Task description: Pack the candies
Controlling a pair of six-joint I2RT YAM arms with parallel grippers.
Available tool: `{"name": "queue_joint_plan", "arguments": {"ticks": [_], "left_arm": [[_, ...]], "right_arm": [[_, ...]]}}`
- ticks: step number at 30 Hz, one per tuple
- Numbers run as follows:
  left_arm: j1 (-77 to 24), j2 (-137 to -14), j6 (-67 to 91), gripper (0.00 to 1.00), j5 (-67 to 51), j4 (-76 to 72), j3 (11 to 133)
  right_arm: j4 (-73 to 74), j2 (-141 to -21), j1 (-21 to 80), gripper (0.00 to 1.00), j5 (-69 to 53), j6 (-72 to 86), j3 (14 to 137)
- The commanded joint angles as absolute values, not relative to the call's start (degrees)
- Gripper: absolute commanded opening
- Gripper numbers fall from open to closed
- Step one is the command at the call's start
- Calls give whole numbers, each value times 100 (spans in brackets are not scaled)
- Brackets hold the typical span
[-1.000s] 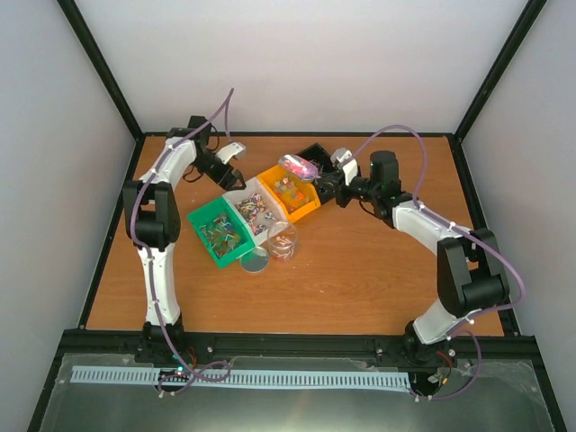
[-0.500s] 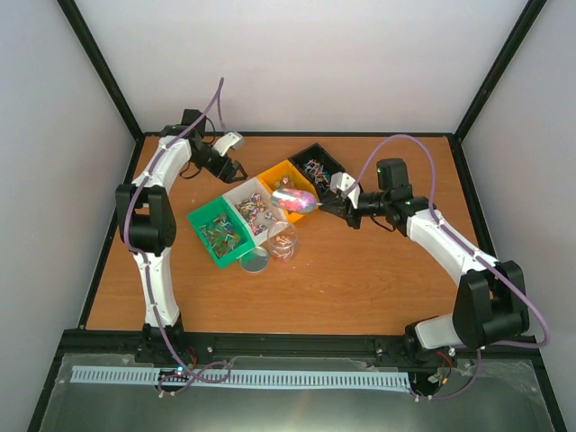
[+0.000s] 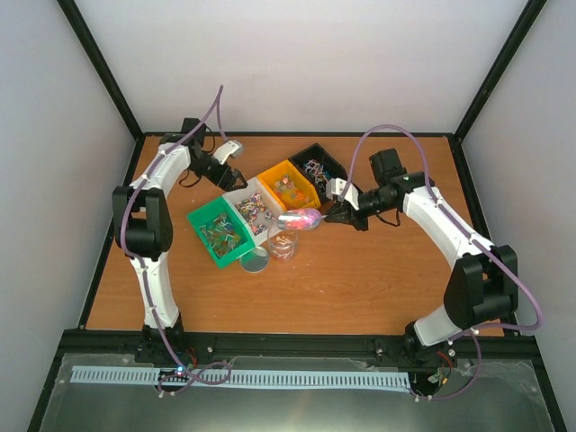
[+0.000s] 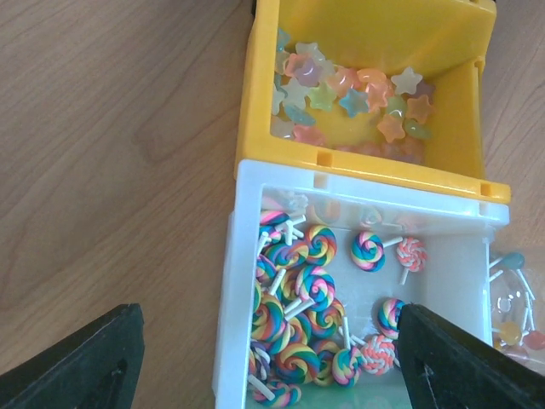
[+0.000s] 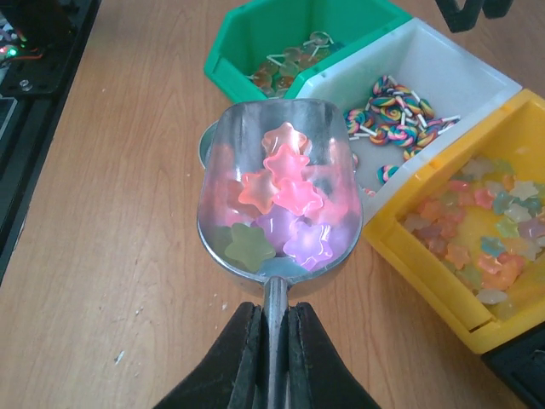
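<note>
Star-shaped candies [image 5: 277,200] in pink, orange, green and purple are lying heaped in a metal scoop [image 5: 255,115] near the table's [image 5: 102,256] middle. More pastel stars [image 4: 358,94] are sitting in the yellow bin [image 4: 375,25], with rainbow swirl lollipops [image 4: 298,332] piling in the adjoining white bin [image 4: 234,281].

Bright, even, diffuse light fills every view, and shadows on the tabletop [image 3: 360,279] are soft and faint. The overhead picture is sharp, though its white walls [image 3: 315,63] look washed out. In the right wrist view the scoop [image 5: 247,128] carries mild glare and the star candies [image 5: 277,196] glow. The left tool [image 4: 271,362] appears dark and soft-edged at the bottom corners.
</note>
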State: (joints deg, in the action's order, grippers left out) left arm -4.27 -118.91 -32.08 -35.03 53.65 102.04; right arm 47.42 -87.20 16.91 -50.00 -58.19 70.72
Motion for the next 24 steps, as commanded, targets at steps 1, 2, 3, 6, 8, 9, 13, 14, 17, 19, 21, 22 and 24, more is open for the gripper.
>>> {"name": "queue_joint_plan", "arguments": {"ticks": [1,2,3,6,8,9,13,14,17,19,21,22,24], "left_arm": [[-387,-11582,-3101,83,-3567,5060,10029],[-392,-11577,-3080,83,-3557,5036,10010],[-393,-11587,-3043,83,-3548,5015,9991],[-385,-11583,-2987,83,-3558,4993,9961],[-387,-11562,-2971,83,-3541,4961,9922],[-382,-11550,-2964,83,-3521,4945,9901],[-367,-11527,-2949,83,-3429,4905,9825],[-361,-11523,-2946,83,-3419,4893,9806],[-352,-11496,-2929,83,-3414,4846,9714],[-341,-11478,-2928,83,-3416,4819,9665],[-342,-11478,-2935,83,-3408,4802,9642],[-335,-11483,-2934,83,-3398,4801,9637],[-341,-11509,-2947,83,-3363,4806,9642]], "right_arm": [[5405,-8779,1732,3,-4851,-6193,7387],[5474,-8792,1765,3,-4743,-6223,7425],[5530,-8811,1819,3,-4618,-6216,7447],[5662,-8878,1973,3,-4284,-6252,7557],[5744,-8938,2083,3,-4059,-6246,7638],[5759,-8985,2136,3,-3938,-6212,7684],[5902,-9130,2242,3,-3646,-6079,7922],[5930,-9158,2261,3,-3599,-6053,7965],[6003,-9212,2303,3,-3437,-6011,8076],[6055,-9247,2354,3,-3295,-6004,8137],[6073,-9255,2429,3,-3118,-6015,8168],[6080,-9261,2456,3,-3036,-6023,8174],[6118,-9291,2510,3,-2878,-6037,8218]]}}
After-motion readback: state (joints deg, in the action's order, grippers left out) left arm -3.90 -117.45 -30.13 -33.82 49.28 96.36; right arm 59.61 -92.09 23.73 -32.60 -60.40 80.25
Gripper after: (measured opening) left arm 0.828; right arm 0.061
